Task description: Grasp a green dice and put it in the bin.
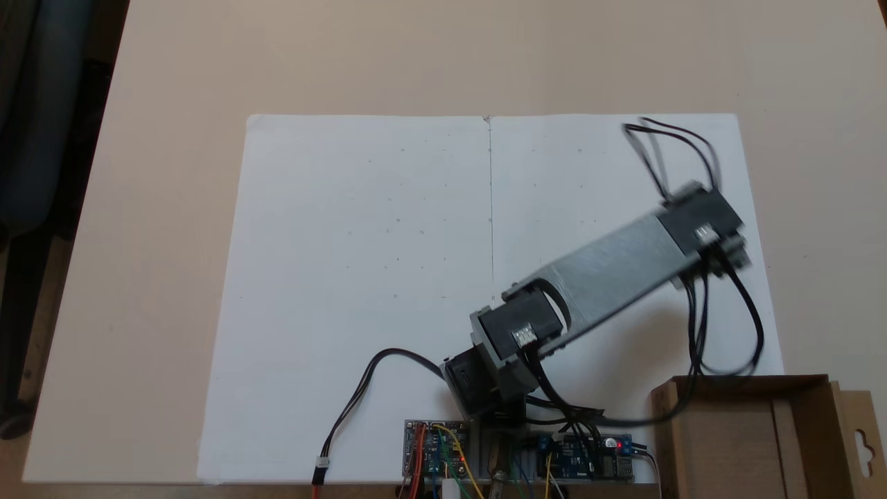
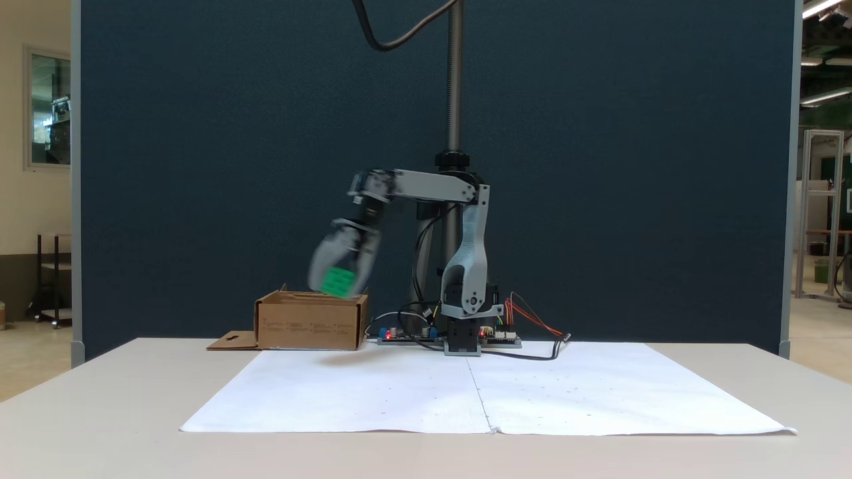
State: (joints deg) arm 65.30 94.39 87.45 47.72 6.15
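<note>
You are in the carrying step: the gripper (image 2: 339, 283) holds the green dice (image 2: 337, 282) above the paper, so next center it over the bin and let go.

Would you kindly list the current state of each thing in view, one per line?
Small bright green plastic dice: held off the table in the gripper, above the paper, blurred.
Grey gripper: shut on the dice.
Brown cardboard bin: open-topped, upright, side flap lying flat on the table.
White paper sheet: lying flat.
</note>
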